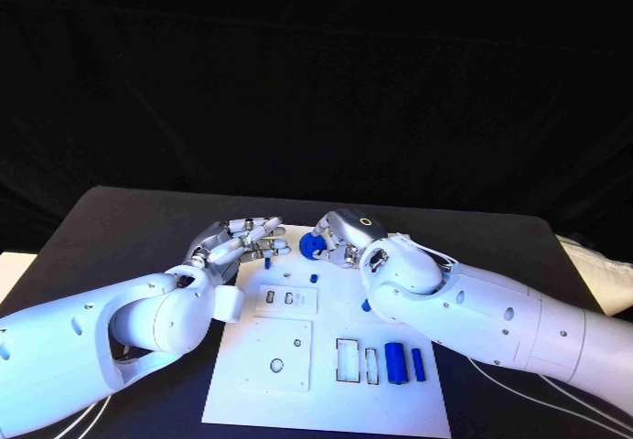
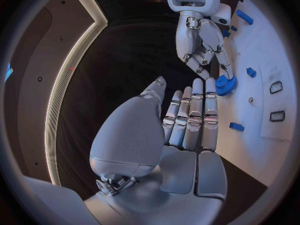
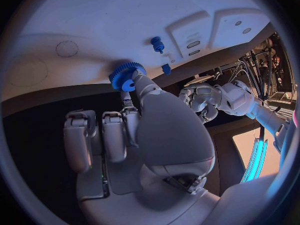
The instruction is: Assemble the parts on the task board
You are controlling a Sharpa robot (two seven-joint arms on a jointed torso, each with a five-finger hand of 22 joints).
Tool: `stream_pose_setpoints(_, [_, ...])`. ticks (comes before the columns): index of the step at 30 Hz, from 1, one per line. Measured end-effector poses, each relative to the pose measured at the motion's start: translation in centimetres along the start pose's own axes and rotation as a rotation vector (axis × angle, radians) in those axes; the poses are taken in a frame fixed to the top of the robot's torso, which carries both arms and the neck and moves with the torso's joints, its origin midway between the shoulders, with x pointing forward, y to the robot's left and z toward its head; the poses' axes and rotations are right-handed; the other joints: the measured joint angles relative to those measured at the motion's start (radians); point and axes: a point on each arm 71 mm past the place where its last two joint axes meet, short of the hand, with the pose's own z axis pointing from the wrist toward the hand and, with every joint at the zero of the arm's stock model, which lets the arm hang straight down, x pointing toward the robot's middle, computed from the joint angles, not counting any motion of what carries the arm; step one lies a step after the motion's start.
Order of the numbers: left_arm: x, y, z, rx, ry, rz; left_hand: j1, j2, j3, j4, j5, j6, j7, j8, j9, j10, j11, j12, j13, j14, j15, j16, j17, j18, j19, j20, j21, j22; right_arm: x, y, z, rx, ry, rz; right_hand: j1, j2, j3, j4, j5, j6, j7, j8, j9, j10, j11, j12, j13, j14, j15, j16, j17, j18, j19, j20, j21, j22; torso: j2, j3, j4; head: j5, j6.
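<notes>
The white task board (image 1: 330, 375) lies in the middle of the black table. Over its far edge my right hand (image 1: 348, 236) pinches a blue toothed gear (image 1: 313, 245) at its fingertips; the gear (image 3: 127, 76) hangs close above the board (image 3: 75, 20), and the left wrist view shows the gear (image 2: 225, 85) under the right hand (image 2: 200, 40). My left hand (image 1: 245, 240) hovers just left of it, fingers stretched out and holding nothing (image 2: 187, 120). Small blue pegs stand on the board (image 1: 314, 277), (image 1: 366, 305), (image 1: 268, 262).
Two blue cylinders (image 1: 396, 363), (image 1: 418, 363) lie near the board's front right, beside two rectangular slots (image 1: 347, 359). A raised plate with small slots (image 1: 288, 299) and a round hole (image 1: 277, 365) sit on the board's left half. Black table surrounds the board.
</notes>
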Motion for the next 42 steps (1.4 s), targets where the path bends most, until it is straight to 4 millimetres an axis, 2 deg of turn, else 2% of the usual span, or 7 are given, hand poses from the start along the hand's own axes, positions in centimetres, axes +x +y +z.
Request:
stream_pose_setpoints(8, [0.09, 0.03, 0.05, -0.001, 0.002, -0.001, 0.000, 0.000, 0.003, -0.003, 0.000, 0.000, 0.000, 0.000, 0.000, 0.000, 0.000, 0.000, 0.000, 0.000, 0.000, 0.000, 0.000, 0.000, 0.000, 0.000, 0.000, 0.000, 0.15, 0.44, 0.34, -0.011, 0.004, -0.011, -0.004, -0.004, 0.009, -0.003, -0.011, 0.002, 0.002, 0.000, -0.001, 0.000, 0.000, -0.017, 0.002, 0.000, 0.000, 0.000, 0.000, 0.000, 0.000, 0.000, 0.000, 0.000, 0.000, 0.0002, -0.0007, 0.003, -0.002])
stream_pose_setpoints(14, [0.16, 0.04, 0.07, -0.001, 0.003, -0.001, 0.000, 0.000, 0.003, -0.003, 0.000, 0.000, 0.000, 0.000, 0.000, 0.000, 0.000, 0.000, 0.000, 0.000, 0.000, 0.000, 0.001, 0.000, 0.000, 0.000, 0.000, -0.001, 0.34, 0.72, 0.67, -0.020, 0.005, -0.019, -0.060, -0.034, 0.012, 0.008, -0.022, -0.041, 0.008, -0.037, -0.009, -0.014, 0.014, -0.085, 0.003, 0.002, 0.009, -0.008, 0.000, 0.000, 0.000, 0.000, 0.000, 0.000, 0.000, 0.0003, -0.0002, 0.003, -0.003])
stream_pose_setpoints(20, [0.17, 0.05, 0.08, -0.002, 0.003, -0.001, 0.000, 0.000, 0.003, -0.003, 0.000, -0.002, 0.002, 0.000, 0.000, -0.003, 0.003, 0.000, 0.000, 0.000, 0.000, 0.000, 0.001, 0.000, 0.000, 0.000, 0.000, -0.001, 0.47, 0.54, 0.76, -0.018, 0.010, -0.024, -0.088, -0.061, -0.005, 0.024, -0.046, -0.094, 0.017, -0.036, -0.012, -0.027, 0.027, -0.117, -0.006, 0.002, 0.016, -0.012, 0.000, 0.000, -0.004, 0.011, -0.004, 0.000, 0.000, 0.0003, -0.0008, 0.006, -0.002])
stream_pose_setpoints(23, [0.16, 0.05, 0.08, -0.002, 0.004, -0.001, 0.000, 0.000, 0.003, -0.003, 0.000, -0.004, 0.004, 0.000, 0.000, -0.004, 0.004, 0.000, 0.000, 0.000, 0.000, 0.000, 0.001, 0.000, 0.000, 0.000, 0.000, -0.001, 0.52, 0.53, 0.76, -0.019, 0.014, -0.023, -0.113, -0.085, -0.028, 0.053, -0.046, -0.106, 0.023, -0.036, -0.012, -0.030, 0.030, -0.125, -0.004, 0.000, 0.019, -0.016, 0.000, 0.000, 0.000, 0.015, -0.004, 0.000, 0.000, 0.0003, -0.0012, 0.006, -0.002])
stream_pose_setpoints(25, [0.17, 0.06, 0.08, -0.003, 0.004, -0.002, 0.000, 0.000, 0.003, -0.003, 0.000, -0.004, 0.004, 0.000, 0.000, -0.004, 0.004, 0.000, 0.000, 0.000, 0.000, 0.000, 0.001, 0.000, 0.000, 0.000, 0.000, -0.001, 0.61, 0.42, 0.76, -0.016, 0.020, -0.025, -0.140, -0.087, -0.045, 0.087, -0.036, -0.108, 0.025, -0.036, -0.012, -0.030, 0.030, -0.130, -0.002, 0.002, 0.023, -0.016, 0.000, 0.000, 0.000, 0.015, -0.004, 0.000, 0.000, 0.0003, -0.0013, 0.006, -0.003])
stream_pose_setpoints(29, [0.15, 0.07, 0.08, -0.006, 0.006, -0.002, 0.000, 0.000, 0.003, -0.003, 0.000, -0.004, 0.004, 0.000, 0.000, -0.004, 0.004, 0.000, 0.000, -0.003, 0.003, -0.004, 0.002, 0.000, 0.000, 0.000, -0.004, -0.002, 0.62, 0.24, 0.74, -0.010, 0.029, -0.022, -0.148, -0.087, -0.056, 0.114, -0.036, -0.101, 0.018, -0.036, -0.008, -0.030, 0.030, -0.130, -0.002, 0.002, 0.023, -0.016, 0.000, 0.000, 0.000, 0.015, -0.004, 0.000, 0.000, 0.0002, -0.0013, 0.006, -0.004])
stream_pose_setpoints(42, [0.14, 0.11, 0.11, -0.010, 0.008, -0.004, 0.000, 0.000, 0.003, -0.003, 0.000, -0.004, 0.004, 0.000, 0.000, -0.004, 0.004, 0.000, 0.000, -0.003, 0.003, -0.004, 0.002, 0.000, 0.000, 0.000, -0.003, -0.002, 0.51, 0.14, 0.67, -0.007, 0.037, -0.012, -0.134, -0.073, -0.054, 0.120, -0.026, -0.072, 0.009, -0.029, -0.003, -0.028, 0.028, -0.125, -0.002, 0.002, 0.023, -0.016, 0.000, 0.000, 0.000, 0.015, -0.004, 0.000, 0.000, 0.0015, -0.0022, 0.004, -0.006])
